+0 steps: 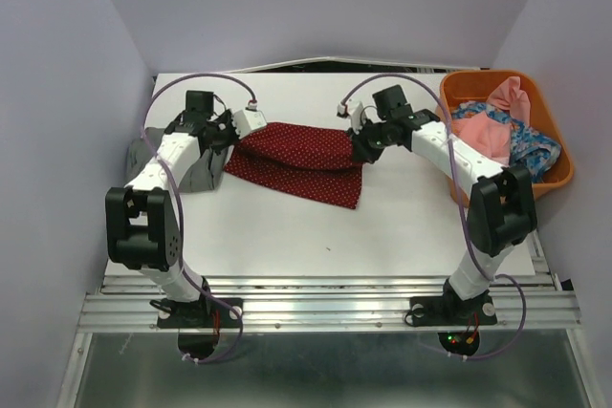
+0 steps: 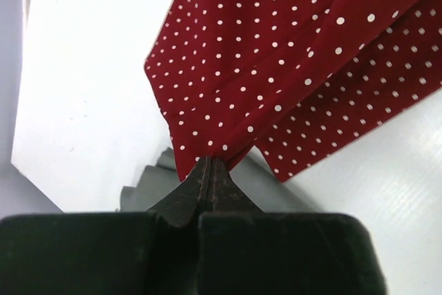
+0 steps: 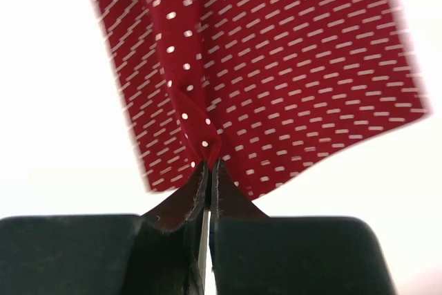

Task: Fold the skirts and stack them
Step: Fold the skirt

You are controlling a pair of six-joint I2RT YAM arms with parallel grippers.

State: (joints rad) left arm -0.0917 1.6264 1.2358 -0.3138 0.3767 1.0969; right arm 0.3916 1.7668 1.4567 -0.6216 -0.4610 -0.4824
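Both pairs of jaws are clenched on pinched cloth. The left gripper (image 2: 210, 164) and right gripper (image 3: 208, 165) each grasp one end of the dark red, white-dotted cloth skirt (image 1: 301, 161), stretched between them over the white table (image 1: 382, 226). This looks like a fold in progress. Next, it likely needs laying squarely on the table beside the folded grey skirt (image 1: 203, 175) under the left arm.

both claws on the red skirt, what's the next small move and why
Probably draw both toward the near hem, folding it over: left claw and right claw each pinch the far edge of the red dotted skirt lying on the table.
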